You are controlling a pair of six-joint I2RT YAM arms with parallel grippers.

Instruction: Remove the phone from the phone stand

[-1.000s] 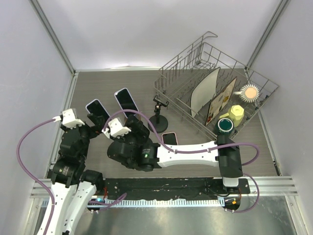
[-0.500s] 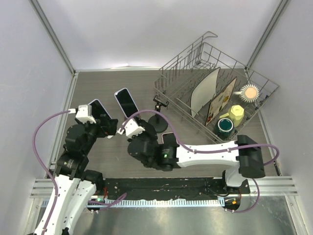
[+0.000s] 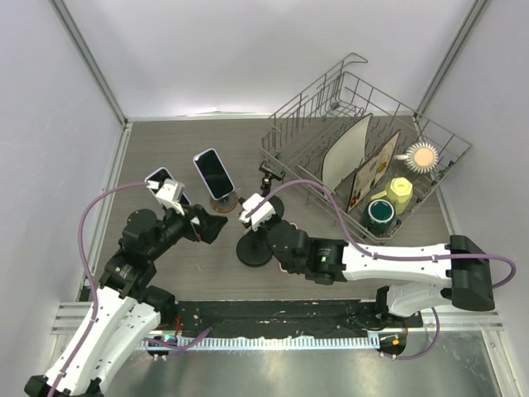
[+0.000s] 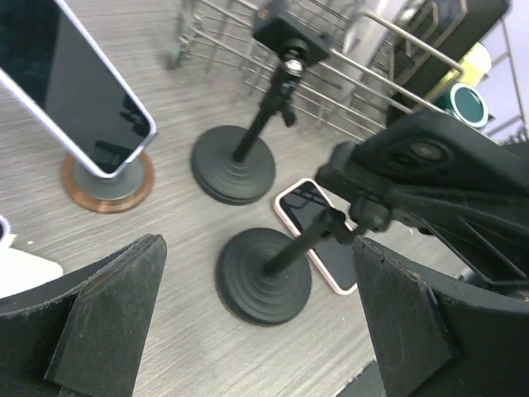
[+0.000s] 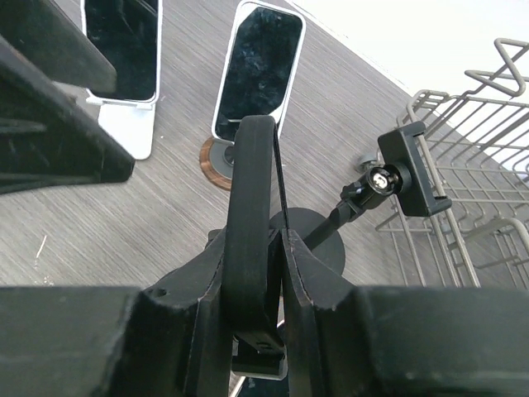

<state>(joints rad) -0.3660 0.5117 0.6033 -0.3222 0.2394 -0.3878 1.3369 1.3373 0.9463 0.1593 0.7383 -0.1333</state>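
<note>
A dark phone (image 3: 213, 174) leans on a copper-based stand (image 4: 107, 178); it also shows in the left wrist view (image 4: 74, 91) and the right wrist view (image 5: 260, 70). A second phone (image 5: 122, 45) stands on a white stand (image 5: 128, 128). My right gripper (image 3: 253, 225) (image 5: 277, 240) is shut on the clamp head (image 5: 252, 207) of a black stand whose round base (image 3: 252, 251) (image 4: 264, 277) rests on the table. My left gripper (image 3: 207, 230) (image 4: 256, 248) is open and empty, just left of that base. A pink phone (image 4: 318, 236) lies flat beside the base.
Another black stand (image 4: 235, 169) with an empty clamp (image 5: 407, 175) stands behind, near the wire dish rack (image 3: 306, 107) holding plates and cups at the back right. Grey walls close in the left, back and right sides.
My right gripper has swung right from beside the phones to mid-table, and has closed on the stand's clamp. My left gripper has moved right and down, away from the white stand.
</note>
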